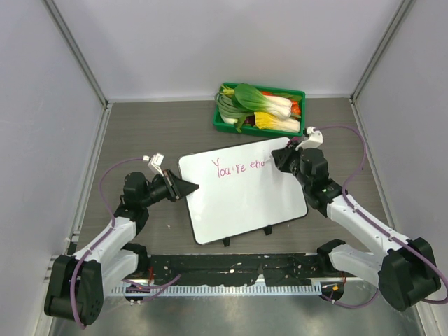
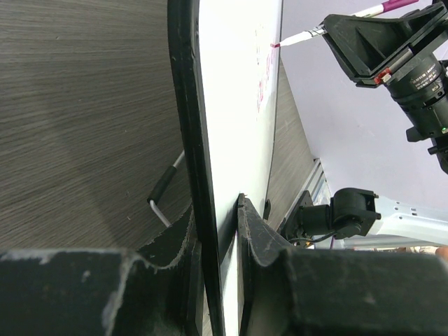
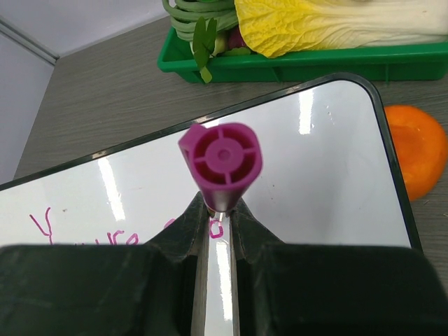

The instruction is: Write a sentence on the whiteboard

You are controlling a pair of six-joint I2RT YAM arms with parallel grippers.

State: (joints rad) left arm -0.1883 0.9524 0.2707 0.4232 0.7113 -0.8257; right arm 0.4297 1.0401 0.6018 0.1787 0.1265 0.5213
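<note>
The 2 arms bend inward; left fingers [image 2: 260, 241] pinch the whiteboard [image 1: 245, 199] edge, right fingers [image 3: 175, 227] clamp a marker [image 3: 222, 155].

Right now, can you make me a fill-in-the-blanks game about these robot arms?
The right tool holds the marker; the left tool clamps the ___.
The pink sentence starts with ___.
The vegetables lie in a ___ tray.
Missing words: whiteboard, You're, green.
</note>
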